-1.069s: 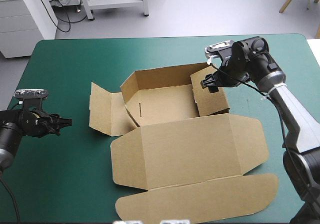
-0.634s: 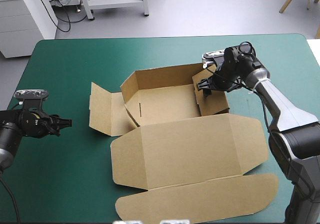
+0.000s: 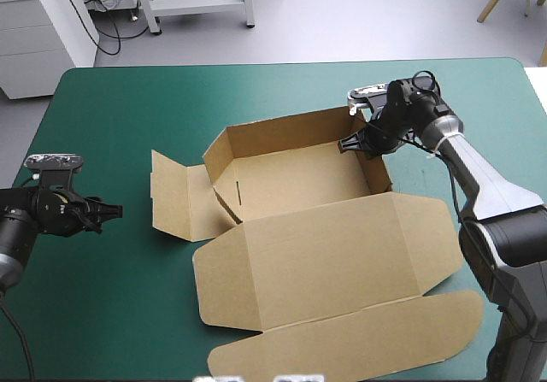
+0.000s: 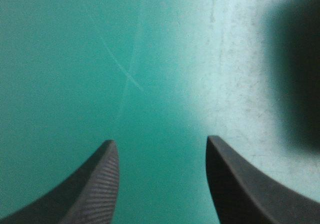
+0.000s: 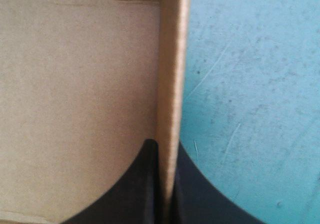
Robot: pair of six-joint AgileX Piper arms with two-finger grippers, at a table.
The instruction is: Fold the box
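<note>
Roughly left-right box (image 3: 291,181) axis, lid (image 3: 325,254) nearward; right tool (image 3: 352,140) pinching wall (image 5: 170,83), left tool (image 4: 160,144) wide.

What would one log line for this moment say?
right gripper: shut on box side wall | left gripper: open, over teal-green cover | lid: flat

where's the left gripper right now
In the high view the left gripper is open over bare teal-green cover near its left edge, apart from the box, whose flat left flap lies nearest.
</note>
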